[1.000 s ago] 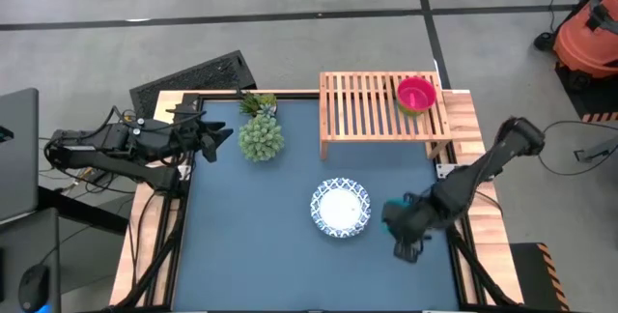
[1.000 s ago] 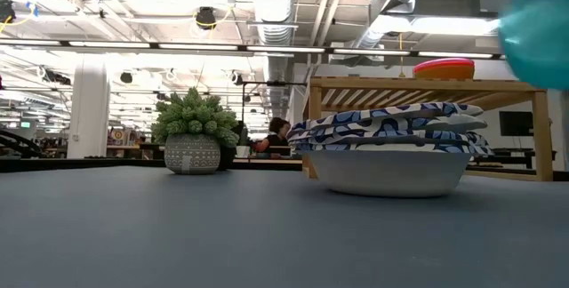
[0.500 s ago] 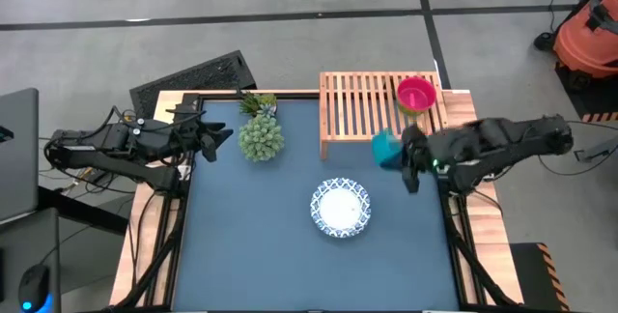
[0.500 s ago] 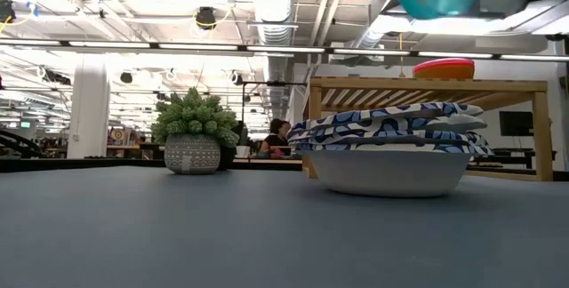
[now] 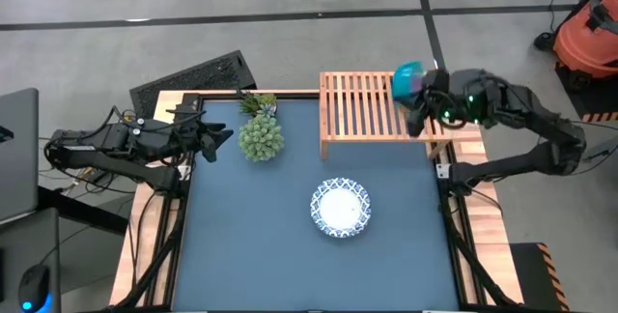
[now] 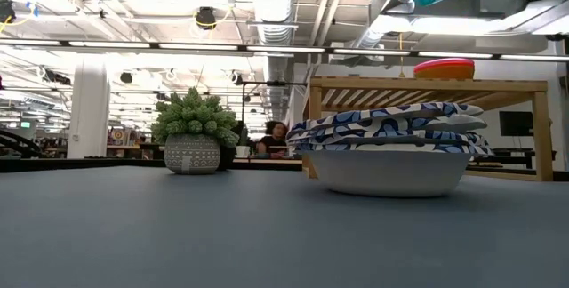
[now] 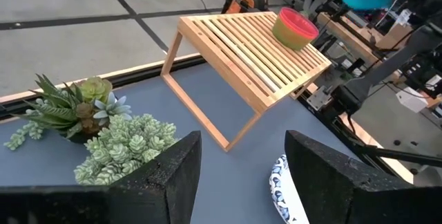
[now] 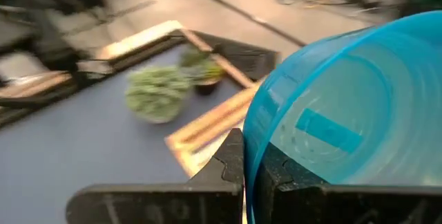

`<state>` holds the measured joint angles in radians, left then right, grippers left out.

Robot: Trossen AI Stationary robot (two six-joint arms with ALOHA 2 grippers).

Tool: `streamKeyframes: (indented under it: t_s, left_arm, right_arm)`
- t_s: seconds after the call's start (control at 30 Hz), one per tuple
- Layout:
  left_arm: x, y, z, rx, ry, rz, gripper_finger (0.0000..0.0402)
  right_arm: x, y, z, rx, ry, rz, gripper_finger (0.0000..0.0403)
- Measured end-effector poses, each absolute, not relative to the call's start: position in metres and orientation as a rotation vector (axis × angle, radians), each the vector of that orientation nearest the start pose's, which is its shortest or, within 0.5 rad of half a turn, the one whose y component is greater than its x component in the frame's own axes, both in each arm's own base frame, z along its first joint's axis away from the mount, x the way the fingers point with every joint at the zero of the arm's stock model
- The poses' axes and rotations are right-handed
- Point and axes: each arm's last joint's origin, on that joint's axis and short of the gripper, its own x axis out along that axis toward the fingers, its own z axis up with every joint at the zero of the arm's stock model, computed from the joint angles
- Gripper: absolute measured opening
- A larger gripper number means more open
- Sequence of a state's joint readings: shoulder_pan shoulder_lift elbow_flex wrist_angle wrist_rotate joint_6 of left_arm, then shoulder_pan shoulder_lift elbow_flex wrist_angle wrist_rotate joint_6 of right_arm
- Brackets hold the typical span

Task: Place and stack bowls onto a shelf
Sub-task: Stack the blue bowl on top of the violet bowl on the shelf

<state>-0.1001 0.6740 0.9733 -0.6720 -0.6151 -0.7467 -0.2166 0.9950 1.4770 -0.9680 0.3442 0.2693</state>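
The right gripper (image 5: 417, 89) holds the teal bowl (image 5: 407, 79) pinched by its rim, one finger inside and one outside, as the right wrist view shows. It hangs in the air above the shelf (image 5: 362, 110), over the end where the red bowl (image 7: 295, 29) sits.

The step in hand looks like stacking the teal bowl into the red one. To do it well, the bowl wants to be levelled first (in the low view it hangs tilted, high above the slats) and centred over the red bowl's mouth before it goes down. A straight, slow descent would suit best; coming in at an angle could catch the red rim and push that bowl along the slats or off the shelf's end, which is near. The fingers should part only once the teal bowl is seated, and the inner finger needs to lift clear without dragging the bowl up again.

Relative to the gripper, the red bowl lies almost directly below, hidden in the high view by the teal bowl and the wrist. The white bowls (image 5: 340, 207) sit stacked on the table (image 5: 241, 245) in front of the shelf, well apart from the gripper.

The left gripper (image 5: 217, 134) waits at the table's left edge near the plant (image 5: 260, 136), its fingers spread with nothing between them.
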Motion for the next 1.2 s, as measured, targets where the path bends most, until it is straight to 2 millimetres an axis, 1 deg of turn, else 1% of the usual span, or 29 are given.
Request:
streamKeyframes:
  t_s: [0.2,0.3,0.47,0.67,1.2]
  left_arm:
    - [0.116,0.005,0.364,-0.589,0.146,0.612,0.0197]
    - [0.116,0.005,0.364,-0.587,0.151,0.614,0.0197]
    - [0.116,0.005,0.363,-0.584,0.158,0.617,0.0197]
    - [0.116,0.005,0.363,-0.585,0.158,0.618,0.0197]
    - [0.116,0.005,0.363,-0.593,0.155,0.619,0.0197]
  right_arm:
    - [0.143,-0.065,0.459,0.194,0.447,-0.751,0.0024]
    - [0.141,-0.075,0.458,0.201,0.515,-0.820,0.0024]
    - [0.141,-0.090,0.448,0.223,0.655,-0.912,0.0024]
    - [0.144,-0.103,0.434,0.238,0.810,-0.950,0.0024]
    - [0.167,-0.127,0.400,0.239,1.169,-0.924,0.0024]
